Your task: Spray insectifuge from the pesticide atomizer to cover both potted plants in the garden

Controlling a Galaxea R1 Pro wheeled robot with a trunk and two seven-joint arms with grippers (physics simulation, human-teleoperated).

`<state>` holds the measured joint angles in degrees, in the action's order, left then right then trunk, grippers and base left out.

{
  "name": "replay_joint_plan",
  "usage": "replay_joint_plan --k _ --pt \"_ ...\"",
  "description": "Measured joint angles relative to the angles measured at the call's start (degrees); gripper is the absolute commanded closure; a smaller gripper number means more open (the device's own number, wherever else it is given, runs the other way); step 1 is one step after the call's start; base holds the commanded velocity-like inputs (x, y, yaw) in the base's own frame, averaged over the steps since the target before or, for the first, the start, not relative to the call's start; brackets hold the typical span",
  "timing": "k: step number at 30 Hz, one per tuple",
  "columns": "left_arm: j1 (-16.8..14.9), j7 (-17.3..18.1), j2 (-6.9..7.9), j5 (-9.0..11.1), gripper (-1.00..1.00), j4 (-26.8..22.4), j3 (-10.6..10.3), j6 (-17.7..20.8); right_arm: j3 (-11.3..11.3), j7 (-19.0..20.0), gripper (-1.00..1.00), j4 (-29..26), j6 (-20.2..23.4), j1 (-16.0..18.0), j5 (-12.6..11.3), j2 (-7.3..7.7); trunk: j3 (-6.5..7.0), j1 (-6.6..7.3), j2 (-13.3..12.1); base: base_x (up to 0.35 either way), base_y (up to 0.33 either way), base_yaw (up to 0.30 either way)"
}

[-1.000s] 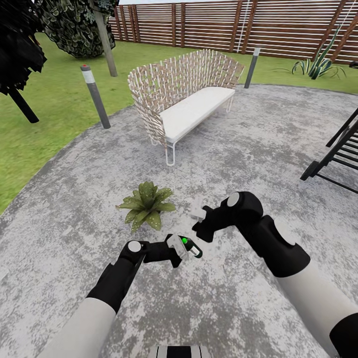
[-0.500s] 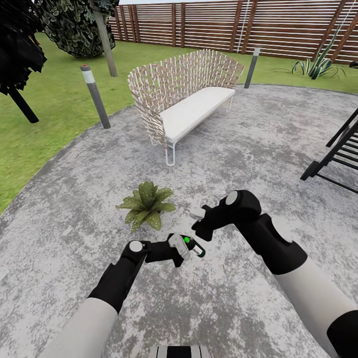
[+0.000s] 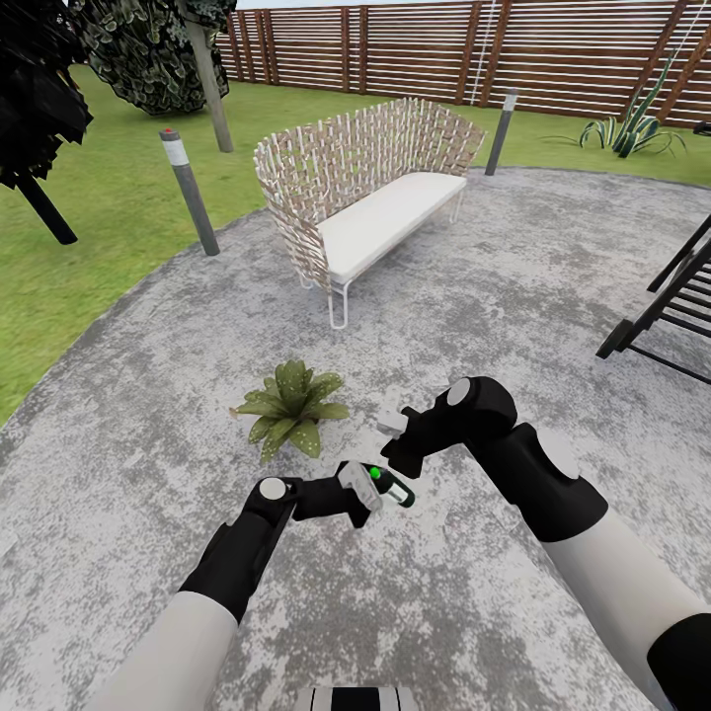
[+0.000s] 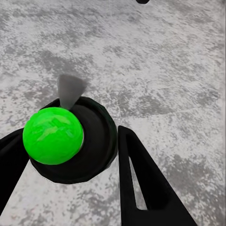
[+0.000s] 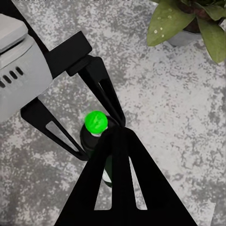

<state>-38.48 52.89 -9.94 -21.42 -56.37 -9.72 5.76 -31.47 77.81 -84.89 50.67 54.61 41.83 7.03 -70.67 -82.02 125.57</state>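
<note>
Grey mottled round paving [image 3: 474,286] carries everything here, with lawn beyond its edge. The pesticide atomizer [image 3: 387,488] sits clamped in the left gripper [image 3: 373,491] over the middle of the paving; the left wrist view looks down on its bright green cap [image 4: 53,135] and black neck between two dark fingers [image 4: 141,183]. The right wrist view shows one potted plant [image 5: 188,21], its leaves speckled, near the bottle. The right gripper [image 3: 392,427] hangs just above; its fingers are closed together. A woven bench [image 3: 365,197] stands toward the paving's far edge.
</note>
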Motion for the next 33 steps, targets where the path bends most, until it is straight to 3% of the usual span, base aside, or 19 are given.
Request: replay_joint_plan --k 4,18,24,33 --pt "-0.11 -0.34 0.01 1.5 1.0 0.04 0.01 0.02 0.0 0.0 1.0 0.01 0.0 0.04 0.0 -0.08 0.0 0.0 0.0 0.0 0.0 0.0" --pt "-0.43 -0.61 -0.02 1.92 1.0 -0.66 0.24 0.05 0.0 0.0 1.0 -0.04 0.0 0.09 0.0 -0.1 0.0 0.0 0.0 0.0 0.0 0.0" --pt "-0.44 -0.61 0.03 4.23 1.0 -1.09 0.18 0.06 0.0 0.0 1.0 -0.1 0.0 0.18 0.0 -0.1 0.0 0.0 0.0 0.0 0.0 0.0" --pt "-0.44 -0.57 -0.02 4.77 1.0 -1.09 0.03 0.06 0.0 0.0 1.0 -0.23 0.0 0.49 0.0 -0.1 0.0 0.0 0.0 0.0 0.0 0.0"
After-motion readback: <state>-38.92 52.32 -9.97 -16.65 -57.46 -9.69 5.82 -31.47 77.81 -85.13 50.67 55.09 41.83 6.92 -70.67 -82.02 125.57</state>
